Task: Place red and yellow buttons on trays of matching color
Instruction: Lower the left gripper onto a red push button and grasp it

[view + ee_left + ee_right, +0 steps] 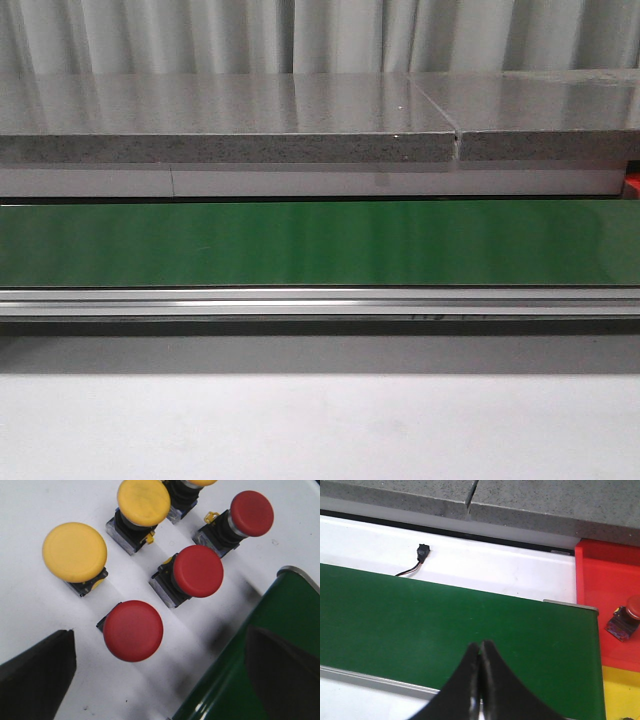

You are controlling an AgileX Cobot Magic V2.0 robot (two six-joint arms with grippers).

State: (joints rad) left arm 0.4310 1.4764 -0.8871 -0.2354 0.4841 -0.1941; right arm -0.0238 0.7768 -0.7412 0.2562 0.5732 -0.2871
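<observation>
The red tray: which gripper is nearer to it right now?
Right. The right gripper, shut, hovers over the green belt with the red tray just past the belt's end. The left gripper, open, hangs over loose buttons; no tray shows there.

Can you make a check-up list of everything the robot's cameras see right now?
Surface: green conveyor belt bare in the front view; white table beside it.
Job's things: three red buttons and yellow buttons stand on the white table; one more red button sits in the red tray; yellow tray next to it.
Clutter: nothing seen.
Grippers: left gripper open above the buttons; right gripper shut, empty, over the belt.
Cables: small black connector with wire.
Surroundings: grey stone ledge, curtain.
</observation>
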